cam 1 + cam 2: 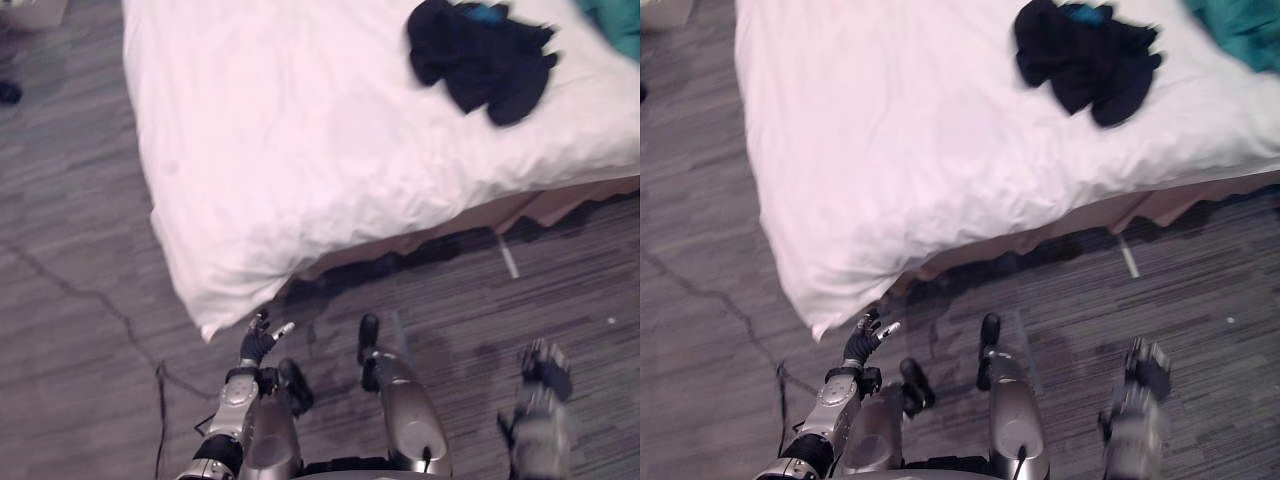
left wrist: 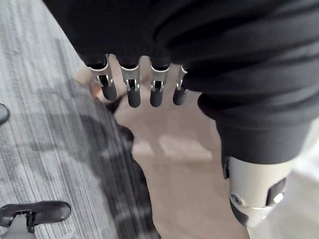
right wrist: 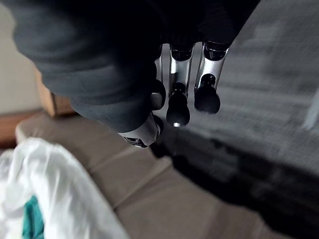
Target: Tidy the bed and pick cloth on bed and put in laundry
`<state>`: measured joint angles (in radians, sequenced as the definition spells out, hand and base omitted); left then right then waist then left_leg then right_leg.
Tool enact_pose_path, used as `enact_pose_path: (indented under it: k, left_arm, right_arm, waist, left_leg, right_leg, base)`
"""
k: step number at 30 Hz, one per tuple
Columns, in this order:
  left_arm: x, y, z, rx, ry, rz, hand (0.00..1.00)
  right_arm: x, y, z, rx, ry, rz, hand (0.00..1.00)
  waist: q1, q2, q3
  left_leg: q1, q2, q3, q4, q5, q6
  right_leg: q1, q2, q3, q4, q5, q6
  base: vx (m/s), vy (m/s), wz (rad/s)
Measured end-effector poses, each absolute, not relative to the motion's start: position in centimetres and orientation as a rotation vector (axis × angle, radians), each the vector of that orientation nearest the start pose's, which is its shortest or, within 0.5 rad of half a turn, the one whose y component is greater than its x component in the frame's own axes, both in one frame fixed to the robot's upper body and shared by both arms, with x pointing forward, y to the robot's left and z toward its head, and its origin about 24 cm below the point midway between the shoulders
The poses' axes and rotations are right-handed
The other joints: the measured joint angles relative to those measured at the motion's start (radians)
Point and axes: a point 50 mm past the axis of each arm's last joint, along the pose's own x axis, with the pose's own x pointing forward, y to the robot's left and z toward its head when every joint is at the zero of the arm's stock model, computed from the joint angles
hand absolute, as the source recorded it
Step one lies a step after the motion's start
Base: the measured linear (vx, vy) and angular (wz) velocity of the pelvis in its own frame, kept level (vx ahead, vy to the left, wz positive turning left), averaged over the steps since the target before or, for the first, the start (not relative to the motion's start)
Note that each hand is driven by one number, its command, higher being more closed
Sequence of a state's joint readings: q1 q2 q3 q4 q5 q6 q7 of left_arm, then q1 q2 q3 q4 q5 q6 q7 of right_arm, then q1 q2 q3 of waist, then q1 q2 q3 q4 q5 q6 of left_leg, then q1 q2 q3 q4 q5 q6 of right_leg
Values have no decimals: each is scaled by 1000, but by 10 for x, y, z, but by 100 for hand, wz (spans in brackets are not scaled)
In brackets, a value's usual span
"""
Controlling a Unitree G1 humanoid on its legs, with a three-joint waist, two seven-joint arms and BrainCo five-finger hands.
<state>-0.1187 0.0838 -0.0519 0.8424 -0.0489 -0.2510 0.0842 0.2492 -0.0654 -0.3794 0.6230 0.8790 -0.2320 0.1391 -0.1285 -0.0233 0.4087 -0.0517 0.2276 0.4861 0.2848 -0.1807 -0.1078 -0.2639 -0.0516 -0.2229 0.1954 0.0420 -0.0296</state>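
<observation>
Fingers (image 2: 130,89) on the left hand (image 1: 258,345) are straight and loose, holding nothing. The hand sits low in the lower left of the frame, just off the near corner of the bed (image 1: 300,150). Right hand (image 1: 543,375) is in the lower right over the floor (image 1: 70,250), well apart from the bed, its fingers (image 3: 178,107) relaxed and empty.

Task item: the dark cloth (image 1: 480,60) lies bunched on the white cover in the upper right of the frame, well apart from both hands. A teal cloth (image 1: 615,25) is at the upper-right corner, cut by the frame edge.

Risks as I see them:
- The reach is long. Both hands are low and far from the heap, so leaning in from here could tip the balance or drag an arm across the cover and rumple it.
- The heap is loose. A shallow pinch may lift one layer and leave the rest, or snag the cover with it.
- A white strip (image 1: 508,257) lies on the floor by the bed base and is a trip point when stepping closer.
- The teal piece is easy to miss at the edge.

Count: one bed, one dark heap (possibly more than one garment, can't tell; a blue bit shows at its top), one teal cloth, one white strip, two hands.
</observation>
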Motion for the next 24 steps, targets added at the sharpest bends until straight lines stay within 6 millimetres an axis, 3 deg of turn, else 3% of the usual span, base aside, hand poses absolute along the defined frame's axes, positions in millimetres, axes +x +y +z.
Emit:
enact_pose_path:
  k: [1,3,6,8,9,11,13,14,15,16,17,18,19,20,22,24]
  left_arm:
    - [222,162,-93,135,513,-3,0]
    - [213,157,-105,222,600,-104,0]
    - [186,151,-124,337,739,-230,0]
    - [164,157,-137,362,838,-243,0]
    - [153,159,-143,382,887,-258,0]
    - [154,159,-144,401,901,-254,0]
    - [157,158,-143,416,884,-247,0]
    - [153,163,-144,423,877,-217,0]
    - [148,166,-144,407,870,-177,0]
    - [146,165,-144,378,855,-138,0]
    - [148,166,-142,331,838,-90,0]
    - [152,172,-139,296,807,-19,0]
    - [155,175,-136,258,781,22,0]
    - [155,176,-135,236,767,37,0]
    - [155,176,-134,203,757,57,0]
    - [155,169,-135,175,755,59,0]
  right_arm:
    - [85,-256,-117,757,416,-756,0]
    - [71,-240,-131,753,539,-729,0]
    - [84,-222,-138,701,632,-592,0]
    - [104,-208,-140,651,670,-465,0]
    - [112,-198,-141,630,685,-391,0]
    - [111,-198,-141,609,689,-369,0]
    - [107,-202,-142,563,713,-355,0]
    - [109,-199,-143,504,742,-301,0]
    - [111,-199,-142,473,743,-277,0]
    - [117,-203,-141,442,734,-264,0]
    - [121,-204,-141,423,740,-252,0]
    - [121,-205,-143,370,767,-214,0]
    - [120,-203,-144,328,777,-178,0]
    - [123,-202,-143,307,766,-157,0]
    - [127,-200,-141,286,757,-129,0]
    - [131,-197,-140,275,750,-103,0]
  waist:
    - [-15,-7,-23]
    - [-24,-16,-58]
    - [-17,8,-106]
    - [-15,0,-125]
    - [-14,3,-138]
    - [-28,14,-133]
    - [-14,13,-134]
    - [8,14,-135]
    - [28,21,-153]
    - [40,31,-147]
    - [49,45,-140]
    - [76,41,-138]
    - [92,34,-136]
    - [93,24,-135]
    - [99,28,-141]
    - [99,35,-143]
  left_leg:
    - [38,3,23,-12,-4,-7]
    - [105,15,101,-28,-16,-20]
    - [238,46,336,-79,-23,-33]
    - [329,37,496,-84,-30,-48]
    - [360,42,569,-65,-30,-48]
    - [389,72,580,19,-28,-47]
    - [388,131,523,189,-3,-11]
    - [322,184,357,409,98,152]
    - [174,176,113,598,156,241]
    - [49,126,-72,738,64,144]
    - [-14,91,-157,799,16,115]
    - [-77,45,-238,797,-45,110]
    - [-103,3,-269,686,-73,108]
    - [-119,-23,-299,583,-84,92]
    - [-144,-75,-361,348,-78,73]
    - [-177,-126,-371,104,-30,12]
  right_leg:
    - [25,11,15,-14,1,2]
    - [59,37,52,-47,11,9]
    - [87,20,-170,-39,-78,-65]
    - [106,-18,-322,-12,-72,-77]
    - [105,-22,-357,6,-60,-87]
    - [95,12,-314,46,-89,-87]
    - [93,46,-229,91,-123,-99]
    - [106,88,-136,85,-137,-113]
    - [108,123,-50,58,-136,-132]
    - [116,153,30,32,-132,-131]
    - [136,174,74,15,-121,-147]
    - [181,196,156,-11,-97,-114]
    - [220,203,226,-30,-97,-105]
    - [241,204,265,-43,-105,-93]
    - [263,200,339,-56,-119,-75]
    - [286,178,388,-59,-148,-53]
  base:
    - [92,49,-36]
    - [82,75,-101]
    - [60,107,-188]
    - [124,70,-259]
    - [143,-70,-249]
    - [130,-106,-158]
    - [94,-102,-147]
    - [162,-144,-221]
    - [161,-102,-263]
    - [126,-15,-221]
    - [150,75,-229]
    - [215,95,-222]
    - [232,96,-202]
    - [236,104,-157]
    - [236,138,-121]
    - [402,242,-84]
